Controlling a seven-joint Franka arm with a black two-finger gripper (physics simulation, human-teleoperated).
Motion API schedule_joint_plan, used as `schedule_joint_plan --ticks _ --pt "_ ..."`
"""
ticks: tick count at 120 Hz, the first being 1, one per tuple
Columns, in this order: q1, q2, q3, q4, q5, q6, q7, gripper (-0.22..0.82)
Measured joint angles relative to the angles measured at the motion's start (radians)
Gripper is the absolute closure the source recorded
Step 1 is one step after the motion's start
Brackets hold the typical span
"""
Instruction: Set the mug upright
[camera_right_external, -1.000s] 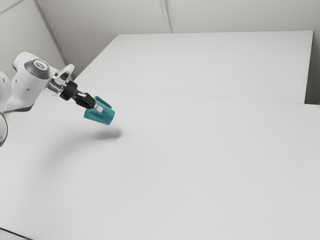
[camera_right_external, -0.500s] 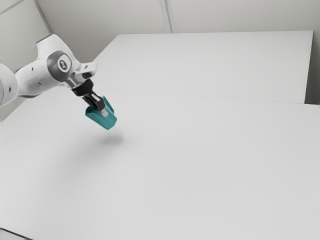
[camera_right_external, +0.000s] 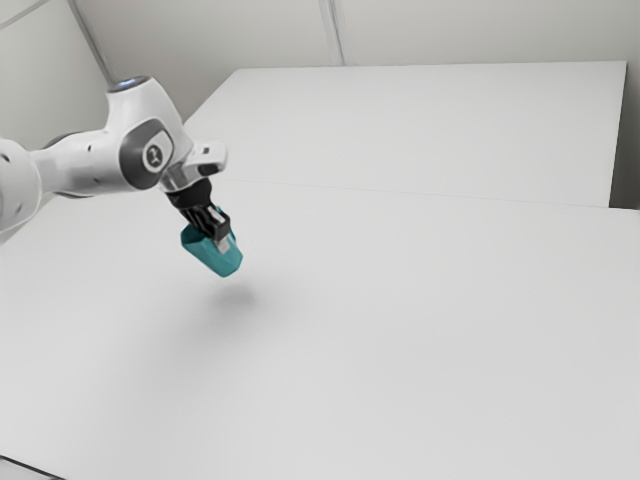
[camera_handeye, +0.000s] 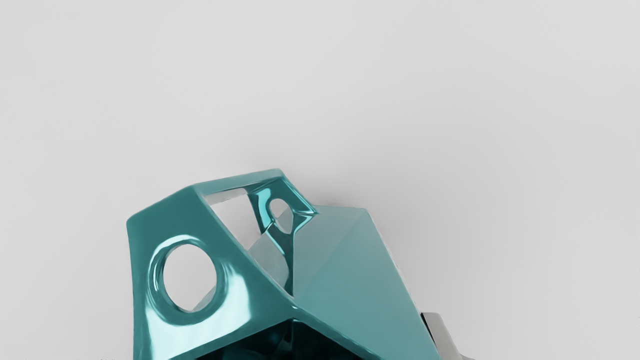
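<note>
- Hanging above the table (camera_right_external: 400, 350), the mug (camera_right_external: 208, 254) is in your gripper (camera_right_external: 218, 241), toward the exterior view's left.
- Your jaws pinch the mug, standing apart with its body between them; you can see one finger (camera_handeye: 442, 334) against its outer wall.
- You have the mug tilted – its mouth up toward the exterior view's left, its base lower toward the right.
- The handle (camera_handeye: 167, 220), pierced by round holes, faces your wrist camera, and the dark inside (camera_handeye: 250, 349) lies nearer the gripper.
- Below the mug you see a soft shadow (camera_right_external: 232, 298) on the table, apart from the base.
- Past it, you have a thin seam (camera_right_external: 400, 192), a pale far surface (camera_right_external: 430, 130) and a wall (camera_right_external: 250, 30) behind.
- Your arm (camera_right_external: 110, 160) comes in from the exterior view's left – a dark line (camera_right_external: 30, 467) crosses the near corner on that side.
</note>
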Motion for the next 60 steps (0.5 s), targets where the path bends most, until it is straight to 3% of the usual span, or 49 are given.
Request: schedule_joint_plan --ticks 60 --pt "0.005 -0.087 -0.088 -0.168 0.095 0.075 -0.234 0.78"
